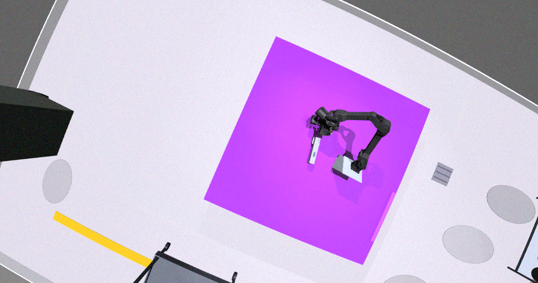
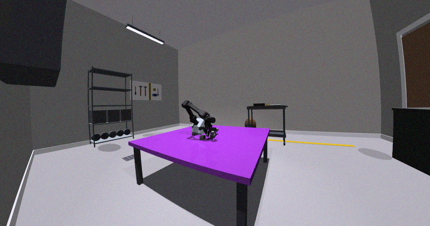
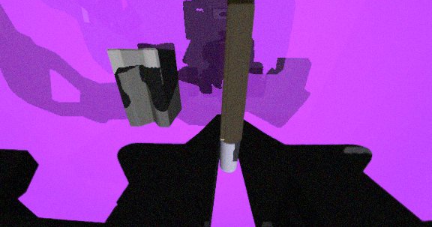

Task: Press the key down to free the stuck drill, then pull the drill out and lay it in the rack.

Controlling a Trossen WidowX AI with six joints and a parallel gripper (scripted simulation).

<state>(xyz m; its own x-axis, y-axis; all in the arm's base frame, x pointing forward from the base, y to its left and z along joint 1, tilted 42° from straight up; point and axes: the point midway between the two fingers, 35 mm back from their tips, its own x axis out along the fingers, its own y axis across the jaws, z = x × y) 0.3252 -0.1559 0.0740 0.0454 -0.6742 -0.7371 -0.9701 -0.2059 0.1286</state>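
My gripper (image 3: 226, 118) (image 2: 207, 136) is shut on the drill, low above the table; the wrist hides its fingertips in the top view. The drill (image 3: 238, 70) is a long olive-brown rod with a pale end (image 3: 228, 158), running toward the top of the wrist view. The rack, seemingly the small grey grooved block (image 3: 139, 91) (image 2: 202, 137), stands beside the fingers, left in the wrist view, with shadow across it. A long pale slotted body (image 1: 314, 149), seemingly the drill's holder, stands just below the gripper in the top view. I cannot make out the key.
The arm's base stands on a pale block (image 1: 341, 165) (image 2: 197, 128) on the purple table (image 1: 263, 160) (image 2: 192, 149). This block is to the right of the slotted body in the top view. A cart and shelving stand away from the table.
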